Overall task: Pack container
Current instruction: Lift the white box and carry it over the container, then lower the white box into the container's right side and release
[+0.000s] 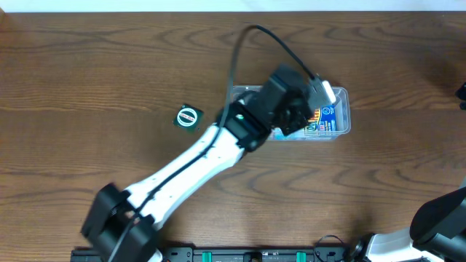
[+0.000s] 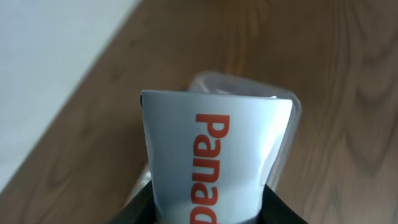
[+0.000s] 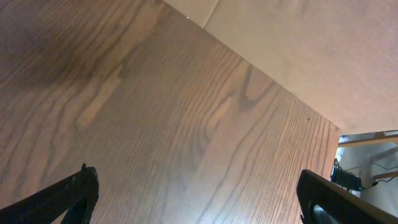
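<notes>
We hold a box over the container [image 1: 345, 120].
It lies near the table's [image 1: 87, 65] middle, long axis running side to side; our left gripper [image 2: 208, 214] pinches a white box [image 2: 214, 155] above it, right gripper [image 3: 198, 205] fingers spread wide.

On the left wrist view I read orange-red letters "Pana" on the white box [image 2: 214, 162]; the next letter is cut off by the frame edge. From overhead, the blue and orange print on the pack [image 1: 325, 120] in the container [image 1: 344, 128] is too small for me to read.
</notes>
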